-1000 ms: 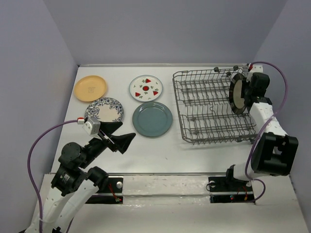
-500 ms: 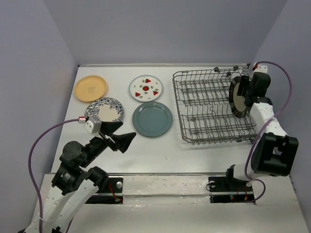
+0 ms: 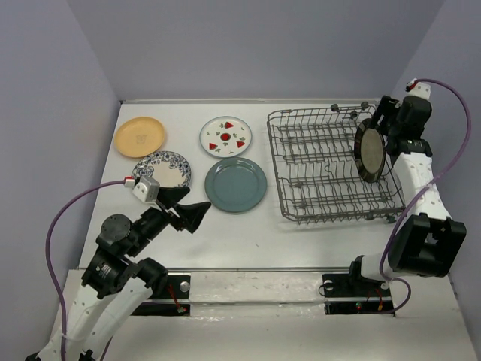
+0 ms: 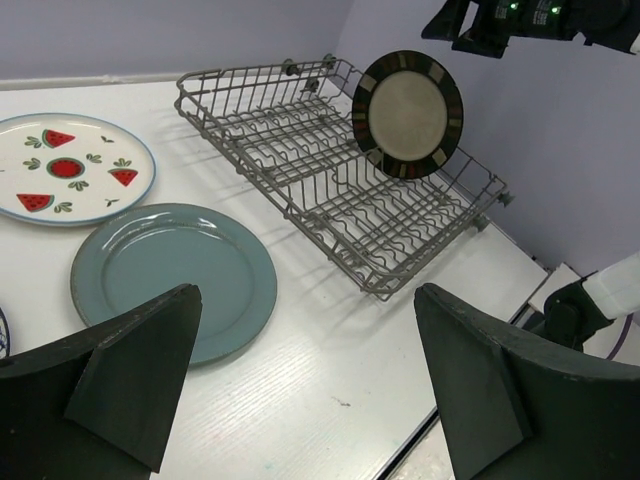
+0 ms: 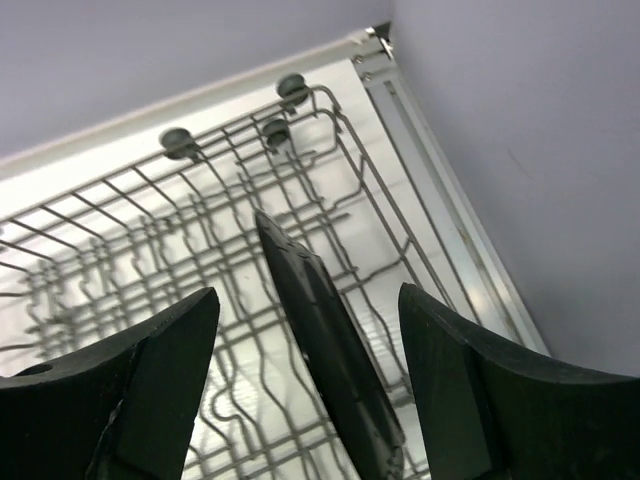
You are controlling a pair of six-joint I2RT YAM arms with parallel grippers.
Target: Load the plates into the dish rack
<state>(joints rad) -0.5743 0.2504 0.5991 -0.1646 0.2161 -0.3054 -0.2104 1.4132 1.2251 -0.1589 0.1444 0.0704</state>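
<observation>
I have the right gripper (image 3: 383, 114) up over the far right corner of the dish rack (image 3: 312, 165). Its jaws stand well apart, with nothing in them. In the right wrist view the dark rim of the beige plate (image 5: 325, 345) runs up between the two fingers (image 5: 140, 385), and there is a clear gap on either side, so neither finger touches it.

That plate stands on its edge inside the rack, close to the right-hand wall and a little tilted. Its beige face is turned toward the left arm's camera. It seems to rest among the upright tines, but I can't make out which row holds it.

The left gripper (image 3: 184, 210) hangs above the table (image 3: 316, 244) on the near left, jaws spread as wide as they go and empty.

The other four plates lie flat on the table to the left of the rack:
- The teal-blue plate (image 3: 236, 184) is nearest the rack.
- The watermelon-patterned plate (image 3: 225, 136) sits just behind the teal one.
- The blue-and-white floral plate (image 3: 162, 168) is to the teal plate's left, just beyond the left gripper.
- The orange-yellow plate (image 3: 140, 136) is farthest left, near the floral one.
</observation>
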